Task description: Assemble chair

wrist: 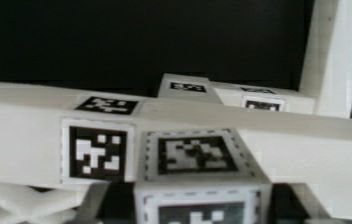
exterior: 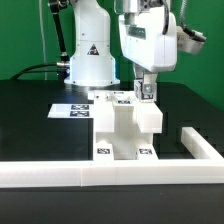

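A white robot arm reaches down over a black table (exterior: pixel 30 130). Its tool (exterior: pixel 147 96) is pressed together, pinching a small tagged upright piece (exterior: pixel 147 91) at the back of the chair (exterior: pixel 122 125), toward the exterior view's right. The partly built chair, made of chunky white blocks with black-and-white square tags, stands near the middle of the table. Just behind it, toward the exterior view's left, lies the flat marker board (exterior: pixel 72 109). A long plain white rail (exterior: pixel 100 176) runs along the front and turns back on the exterior view's right. The wrist view shows the chair's tagged blocks (wrist: pixel 191 155) close up.
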`<state>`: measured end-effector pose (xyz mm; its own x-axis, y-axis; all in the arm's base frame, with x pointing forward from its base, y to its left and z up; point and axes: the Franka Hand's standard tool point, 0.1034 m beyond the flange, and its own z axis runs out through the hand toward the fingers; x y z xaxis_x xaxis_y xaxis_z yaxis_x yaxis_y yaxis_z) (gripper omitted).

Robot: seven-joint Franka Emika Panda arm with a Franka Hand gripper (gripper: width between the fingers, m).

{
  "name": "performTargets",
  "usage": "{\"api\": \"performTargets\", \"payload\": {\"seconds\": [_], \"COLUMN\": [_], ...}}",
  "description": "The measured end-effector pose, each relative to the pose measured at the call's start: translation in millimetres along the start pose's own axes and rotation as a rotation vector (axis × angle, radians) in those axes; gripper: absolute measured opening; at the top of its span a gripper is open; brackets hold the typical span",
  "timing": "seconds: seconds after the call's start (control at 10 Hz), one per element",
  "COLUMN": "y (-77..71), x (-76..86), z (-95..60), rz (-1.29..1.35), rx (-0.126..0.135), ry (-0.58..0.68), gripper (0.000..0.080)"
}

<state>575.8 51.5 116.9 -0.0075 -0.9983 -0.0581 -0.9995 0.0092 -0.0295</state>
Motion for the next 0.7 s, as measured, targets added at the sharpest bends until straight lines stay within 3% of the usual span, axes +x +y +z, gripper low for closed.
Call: {"api": "performTargets", "payload": {"seconds": [0.4,0.5,0.6,0.7], "y": [0.3,0.5,0.9,0.8], "x": [-3.1,-3.7,-5.6,-9.1], "z": [0.4,0.6,0.9,0.6], "rz": [0.098,0.067,0.024,-0.094], "rx": [0.0,-0.001,-0.002,-0.002], "ry": [-0.006,-0.006,-0.004,-0.002], "gripper": [0.0288,0.0537,0.0537,0.0614]}}
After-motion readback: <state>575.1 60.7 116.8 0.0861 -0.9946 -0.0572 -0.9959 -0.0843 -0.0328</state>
